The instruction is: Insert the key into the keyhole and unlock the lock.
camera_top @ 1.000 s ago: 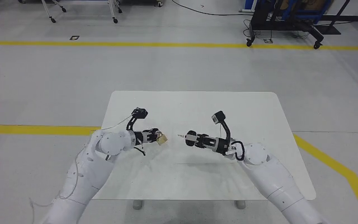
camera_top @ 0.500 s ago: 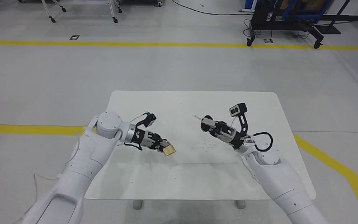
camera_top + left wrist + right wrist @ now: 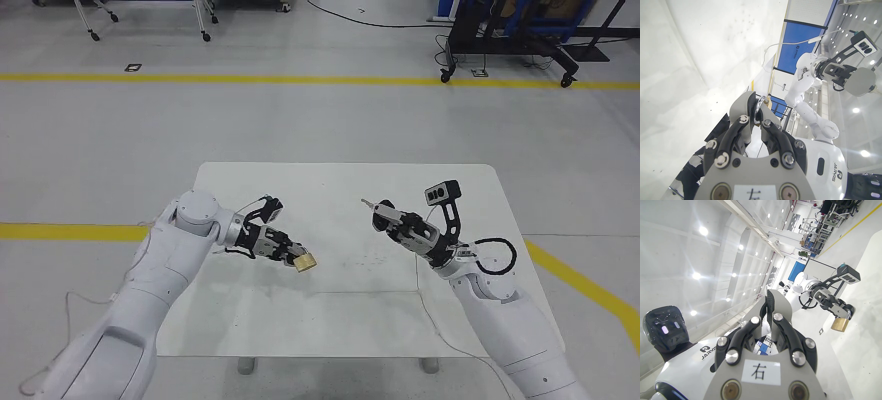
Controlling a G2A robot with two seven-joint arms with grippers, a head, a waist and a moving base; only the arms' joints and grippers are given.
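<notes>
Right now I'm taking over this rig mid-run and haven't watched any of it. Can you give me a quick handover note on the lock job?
Left gripper: fingers shut on the lock by its shackle; the brass body hangs over the table.
Right gripper: fingers shut on the key, whose tip sticks out ahead, above the table.
Done: both things are picked up and held.
Left: key and lock are apart with a clear gap between them; line them up, insert the key, turn it.
</notes>
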